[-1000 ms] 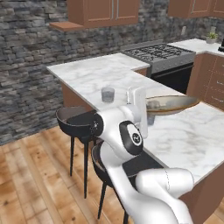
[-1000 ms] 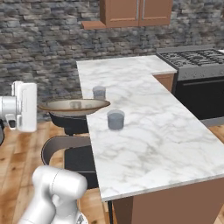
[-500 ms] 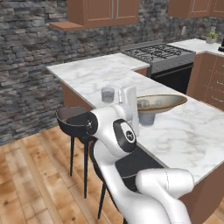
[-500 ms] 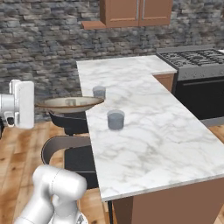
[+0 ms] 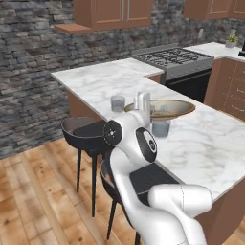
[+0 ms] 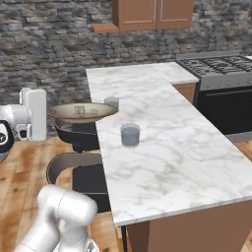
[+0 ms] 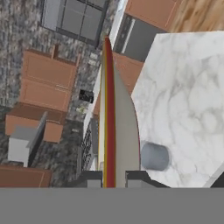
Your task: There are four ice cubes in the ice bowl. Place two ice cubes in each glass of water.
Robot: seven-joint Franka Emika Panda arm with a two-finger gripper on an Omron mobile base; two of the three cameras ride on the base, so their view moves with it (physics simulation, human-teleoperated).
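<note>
My gripper (image 6: pixel 45 117) is shut on the rim of the ice bowl (image 6: pixel 83 114), which hangs level in the air, partly past the counter's left edge. Pale ice cubes (image 6: pixel 78 109) lie inside it. One glass of water (image 6: pixel 130 134) stands on the marble just right of the bowl, and another glass (image 6: pixel 112 102) shows behind it. In the left base view the bowl (image 5: pixel 165 108) hovers between the far glass (image 5: pixel 117 103) and the near glass (image 5: pixel 161 128). The hand view shows the bowl (image 7: pixel 114 127) edge-on between my fingertips (image 7: pixel 89 180), with a glass (image 7: pixel 154 156) below it.
The marble counter (image 6: pixel 162 147) runs back to a stove (image 6: pixel 216 66) at the far right. Two dark bar stools (image 6: pixel 74 170) stand under the counter's left edge, below the bowl. A stone wall and wooden cabinets (image 6: pixel 152 12) close the back.
The held bowl has drifted left in the left base view, toward the counter's stool side, and risen slightly. The arm has swung with it. Both glasses have stayed put.
</note>
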